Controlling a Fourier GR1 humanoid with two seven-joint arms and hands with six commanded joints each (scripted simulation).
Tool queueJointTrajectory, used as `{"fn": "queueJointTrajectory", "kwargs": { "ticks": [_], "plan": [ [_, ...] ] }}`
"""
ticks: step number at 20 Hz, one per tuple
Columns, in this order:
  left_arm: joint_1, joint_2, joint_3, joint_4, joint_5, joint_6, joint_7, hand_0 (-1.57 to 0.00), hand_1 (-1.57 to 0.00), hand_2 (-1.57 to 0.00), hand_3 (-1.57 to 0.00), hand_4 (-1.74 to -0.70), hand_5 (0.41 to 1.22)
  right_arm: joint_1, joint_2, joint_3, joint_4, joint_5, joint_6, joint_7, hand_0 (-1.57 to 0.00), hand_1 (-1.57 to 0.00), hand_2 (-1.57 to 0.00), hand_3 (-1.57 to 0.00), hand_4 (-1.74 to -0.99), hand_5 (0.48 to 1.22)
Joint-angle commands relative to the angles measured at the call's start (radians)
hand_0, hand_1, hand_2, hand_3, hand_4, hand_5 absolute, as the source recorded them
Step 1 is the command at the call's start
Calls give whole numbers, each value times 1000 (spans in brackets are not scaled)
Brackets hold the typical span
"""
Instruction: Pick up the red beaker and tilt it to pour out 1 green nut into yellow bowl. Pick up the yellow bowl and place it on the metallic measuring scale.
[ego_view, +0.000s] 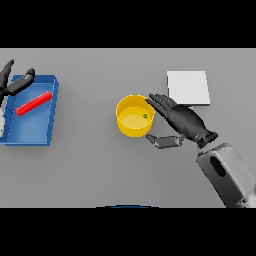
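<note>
The yellow bowl (134, 117) stands at the table's middle with one green nut (145, 116) inside. My right hand (183, 121) is open right beside the bowl's right rim, fingers along its far right side and thumb by its near right side. The red beaker (34, 103) lies on its side in a blue tray (44, 134) at the left. My left hand (15, 82) is open over the tray's far left corner. The metallic measuring scale (188, 87), a flat light square, lies behind the right hand.
The blue tray takes up the table's left edge. The scale sits close to the bowl, up and to its right.
</note>
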Motion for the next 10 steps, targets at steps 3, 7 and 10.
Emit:
{"fn": "queueJointTrajectory", "kwargs": {
  "ticks": [3,7,10],
  "plan": [
    [22,6,0,-27,2,0,-10,-1,-1,-1,-1,-809,687,-88,-22,72,53,66,53,-40,1,1,1,1,-1167,639],
    [21,13,7,-18,8,-12,-12,0,0,0,0,-806,695,-185,-26,140,152,123,95,-94,1,1,1,1,-1153,639],
    [21,9,4,-22,10,-16,-8,1,1,1,1,-808,696,-246,-12,181,235,150,129,-115,1,1,1,1,-1157,644]
  ]
}}
